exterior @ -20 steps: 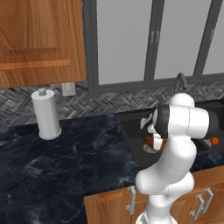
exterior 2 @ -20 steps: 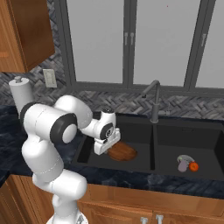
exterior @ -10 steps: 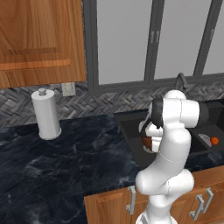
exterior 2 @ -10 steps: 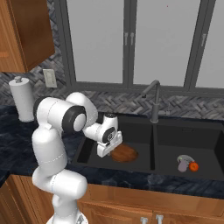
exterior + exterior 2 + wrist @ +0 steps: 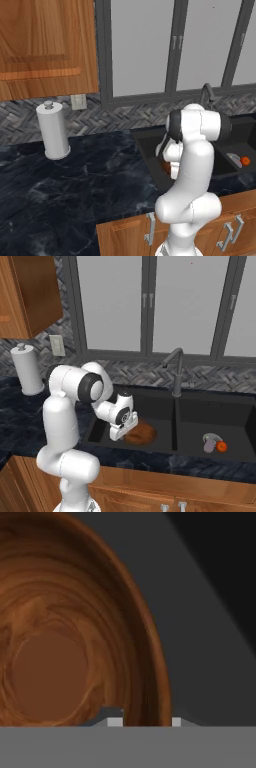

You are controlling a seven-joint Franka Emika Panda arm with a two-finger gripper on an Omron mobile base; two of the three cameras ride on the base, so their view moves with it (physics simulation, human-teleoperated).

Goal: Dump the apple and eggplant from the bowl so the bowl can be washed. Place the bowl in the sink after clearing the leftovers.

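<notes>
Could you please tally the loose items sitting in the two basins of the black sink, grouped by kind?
Wide round brown wooden bowl, in the left basin of the black double-basin sink: 1
Small round red-orange apple, right basin: 1
Pale greyish-purple oblong eggplant, right basin beside the apple: 1
Total: 3

paper towel roll (image 5: 54, 131) standing upright on the dark marble counter (image 5: 75, 185), back near the herringbone backsplash (image 5: 125, 119). wall outlet (image 5: 78, 101) sitting just right of it, under the wooden upper cabinet (image 5: 47, 45). grey window panels (image 5: 187, 303) running behind. wooden base cabinets (image 5: 235, 220) with metal handles (image 5: 150, 228) sitting below the counter.
</notes>
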